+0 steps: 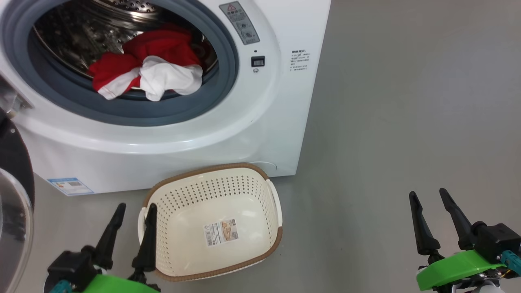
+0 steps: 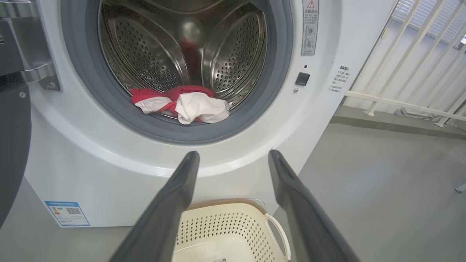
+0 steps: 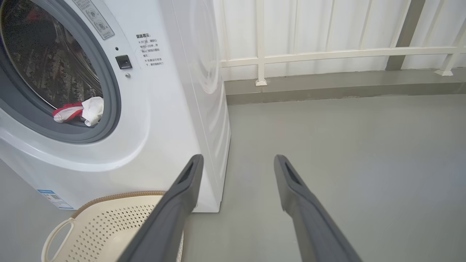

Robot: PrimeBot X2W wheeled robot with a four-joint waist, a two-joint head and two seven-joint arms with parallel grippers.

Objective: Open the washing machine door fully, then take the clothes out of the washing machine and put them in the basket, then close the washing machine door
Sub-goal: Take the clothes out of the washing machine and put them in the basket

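The white washing machine (image 1: 171, 146) stands open, its black-rimmed door (image 1: 14, 191) swung out to the far left. Red and white clothes (image 1: 148, 67) lie at the front of the steel drum, partly over the grey rubber ring; the same clothes (image 2: 182, 103) show in the left wrist view. The cream basket (image 1: 268, 191) sits empty on the floor before the machine. My left gripper (image 1: 136, 209) is open at the basket's left rim. My right gripper (image 1: 429, 195) is open over bare floor, well right of the basket.
Grey floor (image 1: 407, 122) spreads to the right of the machine. A white railing (image 3: 327, 54) and a low kerb run behind it. The door hinge (image 2: 40, 71) sits at the machine's left side.
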